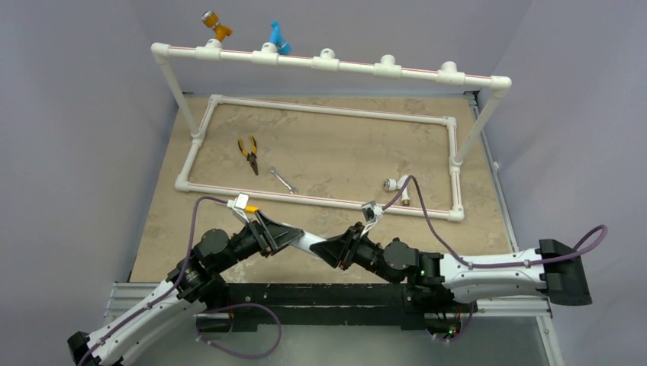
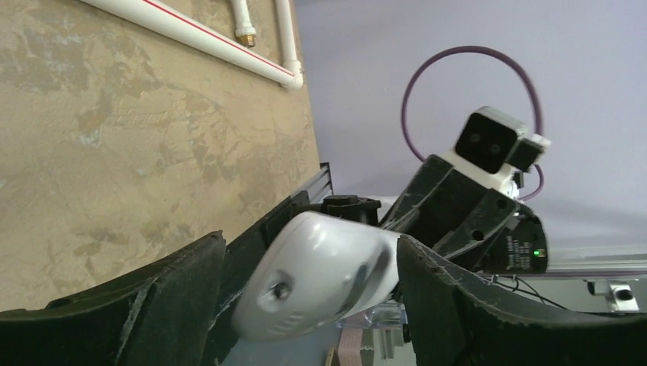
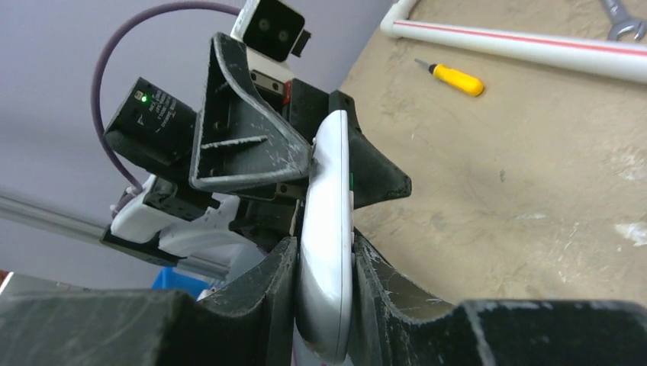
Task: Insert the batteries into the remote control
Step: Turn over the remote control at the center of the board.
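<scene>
White hard plastic, the remote control (image 3: 328,229) looks light, stiff and smooth enough to slip; I'd pinch it across its long edges. It hangs on the near side of the pipe frame (image 1: 328,201), clamped in the right pincer (image 3: 324,293). The left pincer (image 2: 309,255) stands wide around its other end, gripping nothing. The worktop (image 1: 343,145) is mottled tan and the walls are lilac. No batteries show.

Yellow-handled pliers (image 1: 248,154), a wrench (image 1: 283,180), both on the bench (image 1: 343,152) inside a white pipe frame (image 1: 320,108), small yellow screwdriver (image 3: 455,78) just outside
</scene>
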